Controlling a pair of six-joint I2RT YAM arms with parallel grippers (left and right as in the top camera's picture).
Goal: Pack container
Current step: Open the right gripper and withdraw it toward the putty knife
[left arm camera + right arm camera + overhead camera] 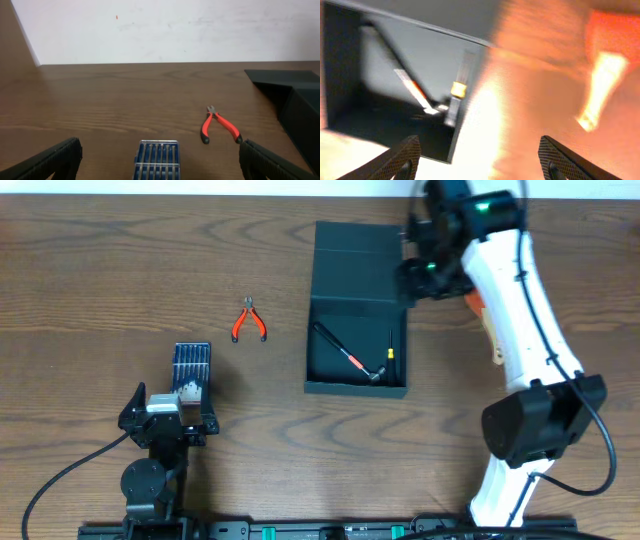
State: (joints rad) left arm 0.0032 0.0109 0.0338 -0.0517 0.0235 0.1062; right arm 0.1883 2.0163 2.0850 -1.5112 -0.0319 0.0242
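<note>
The dark teal container (323, 275) stands open at mid-table, its flap lid (355, 242) folded back. Inside lie a red-and-black hammer (340, 352) and a yellow-banded tool (390, 358); both also show blurred in the right wrist view (412, 90). My right gripper (420, 268) is open and empty above the container's right far corner (350, 75). My left gripper (166, 418) is open and empty at the near left, just in front of a blue case of small screwdrivers (191, 367), which lies between its fingers in the left wrist view (157, 159).
Red-handled pliers (249, 320) lie on the table left of the container, also in the left wrist view (218, 125). An orange object (481, 308) lies right of the container, partly under my right arm. The container's edge (295, 100) shows at the right of the left wrist view.
</note>
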